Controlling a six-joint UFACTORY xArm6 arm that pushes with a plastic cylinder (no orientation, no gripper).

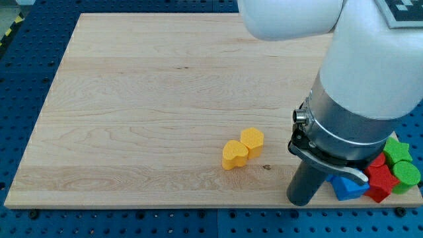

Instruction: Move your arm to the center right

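My tip (303,201) sits at the board's (132,99) 5 o'clock edge — no fingers, bare rod. Blue block (347,188) at its 3 o'clock, not touching; red (380,178) and green (400,158) beyond. Yellow heart (234,155) and yellow hexagon (252,141) at 10 o'clock — touching.

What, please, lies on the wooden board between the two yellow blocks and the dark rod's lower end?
Nothing: in the camera view, bare wooden board separates the yellow heart block and yellow hexagonal block from my tip.
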